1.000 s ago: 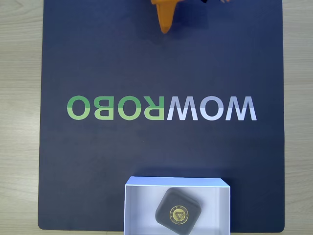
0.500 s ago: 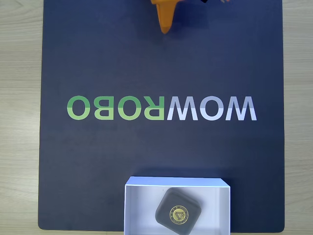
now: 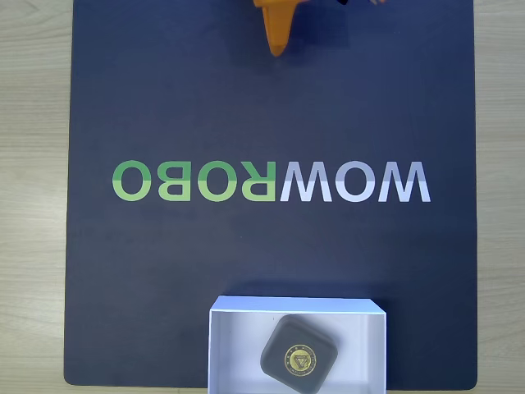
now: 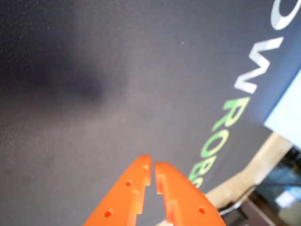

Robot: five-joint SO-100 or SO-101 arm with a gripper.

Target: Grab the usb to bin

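Dark mat (image 3: pixel 271 123) on wooden table (image 3: pixel 33 164).

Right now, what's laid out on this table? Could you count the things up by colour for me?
Dark grey: 1, the usb, lying inside the bin.
White: 1, the bin, at the mat's near edge in the fixed view.
Dark navy: 1, the mat with green and white lettering.
Orange: 1, the gripper, fingers together, holding nothing.
Total: 4

Fixed view: bin (image 3: pixel 246 345) lower edge cut by frame bottom; orange gripper (image 3: pixel 279 51) cut by top edge. Wrist view: mat lettering (image 4: pixel 235 113) blurred, partly cropped.
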